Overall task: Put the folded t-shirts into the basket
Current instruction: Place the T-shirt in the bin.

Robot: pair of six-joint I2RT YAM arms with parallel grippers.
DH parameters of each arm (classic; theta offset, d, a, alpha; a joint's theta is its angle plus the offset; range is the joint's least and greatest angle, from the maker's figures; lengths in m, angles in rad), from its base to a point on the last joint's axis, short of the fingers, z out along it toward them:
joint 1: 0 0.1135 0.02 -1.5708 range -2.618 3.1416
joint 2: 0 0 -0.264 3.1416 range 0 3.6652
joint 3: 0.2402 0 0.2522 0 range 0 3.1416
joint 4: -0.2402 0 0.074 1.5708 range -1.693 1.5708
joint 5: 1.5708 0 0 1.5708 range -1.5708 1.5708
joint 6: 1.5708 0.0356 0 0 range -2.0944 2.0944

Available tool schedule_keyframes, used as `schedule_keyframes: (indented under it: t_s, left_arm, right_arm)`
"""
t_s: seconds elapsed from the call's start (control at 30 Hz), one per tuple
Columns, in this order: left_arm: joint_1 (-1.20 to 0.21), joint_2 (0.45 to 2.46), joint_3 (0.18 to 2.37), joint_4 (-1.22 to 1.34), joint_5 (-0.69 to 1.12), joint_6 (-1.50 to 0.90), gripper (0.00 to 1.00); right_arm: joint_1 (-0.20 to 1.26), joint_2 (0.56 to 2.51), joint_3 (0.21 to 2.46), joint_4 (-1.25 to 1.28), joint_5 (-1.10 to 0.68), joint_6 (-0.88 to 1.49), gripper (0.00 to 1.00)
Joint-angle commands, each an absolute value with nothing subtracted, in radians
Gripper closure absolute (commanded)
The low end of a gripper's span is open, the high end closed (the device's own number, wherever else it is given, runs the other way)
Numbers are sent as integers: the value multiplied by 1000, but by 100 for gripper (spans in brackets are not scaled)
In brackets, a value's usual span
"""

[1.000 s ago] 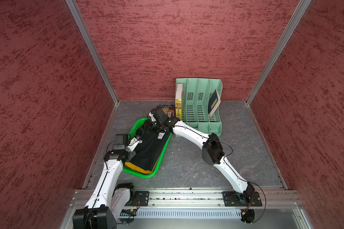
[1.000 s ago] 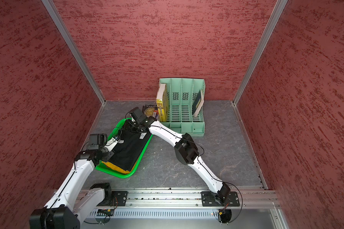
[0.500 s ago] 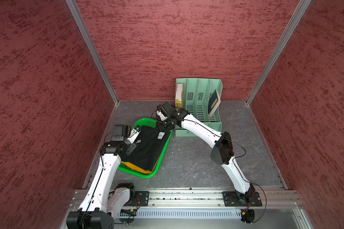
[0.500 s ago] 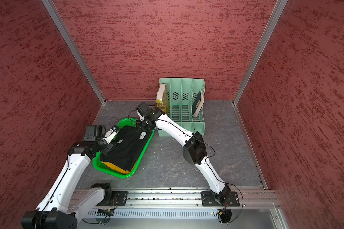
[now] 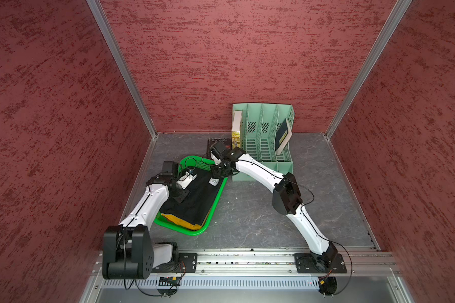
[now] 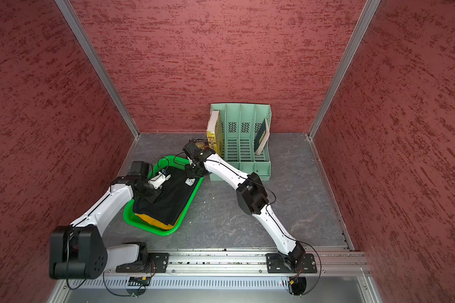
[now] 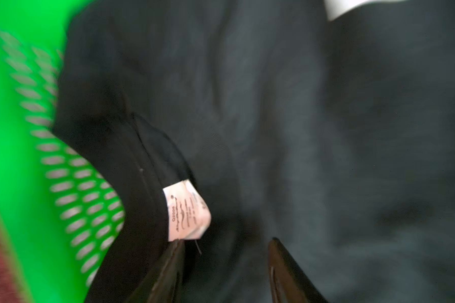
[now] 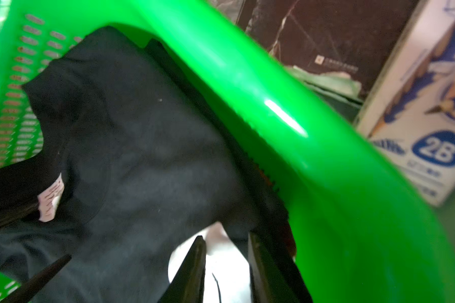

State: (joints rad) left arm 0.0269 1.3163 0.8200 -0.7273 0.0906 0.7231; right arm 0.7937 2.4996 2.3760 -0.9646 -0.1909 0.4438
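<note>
Top views: a shallow bright green plastic basket (image 5: 190, 232) (image 6: 158, 232) with rounded corners and a smooth glossy rim sits slantwise on the grey, stone-veined table (image 5: 247, 210). Its far corner is close to a mint-green slotted file rack (image 5: 263, 157).

The folded shirts are inside the basket, stacked flat. A black shirt (image 5: 197, 199) (image 6: 168, 202) of matte, softly creased cotton is on top. A mustard yellow shirt (image 5: 179, 222) (image 6: 153, 220) shows as a thin strip under its near edge. A small white paper label (image 5: 213, 181) (image 6: 189, 181) lies on the black cloth at the far end.

Left wrist view, blurred: the left gripper (image 7: 226, 240) hovers just over the black shirt by the collar. It is released, its dark tapered fingers (image 7: 168, 275) standing well apart with bare cloth showing between them. A pale printed care tag (image 7: 187, 212) curls out of the neckline just beside one tip. The basket wall shows rows of small oval holes.

Right wrist view: the right gripper (image 8: 226, 236) is at the basket's far inner edge, over the paper label (image 8: 222, 257). Its pointed fingers (image 8: 192, 267) are a little apart and the white paper shows through the gap. The label lies flat, so I read the gripper as released. The care tag (image 8: 50, 202) shows across the shirt. Beyond the rim stand a dark book cover (image 8: 326, 52) and a white printed box (image 8: 431, 131).
</note>
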Motion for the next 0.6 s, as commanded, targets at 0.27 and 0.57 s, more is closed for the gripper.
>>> schedule_keyframes:
  t_s: [0.27, 0.57]
  left_arm:
    - [80, 1429, 759, -606, 110, 790, 44]
    - [214, 1345, 818, -650, 349, 794, 37]
  right_arm:
    - [787, 2405, 2296, -904, -306, 202, 65]
    - [861, 2258, 2235, -1072, -229, 23, 63]
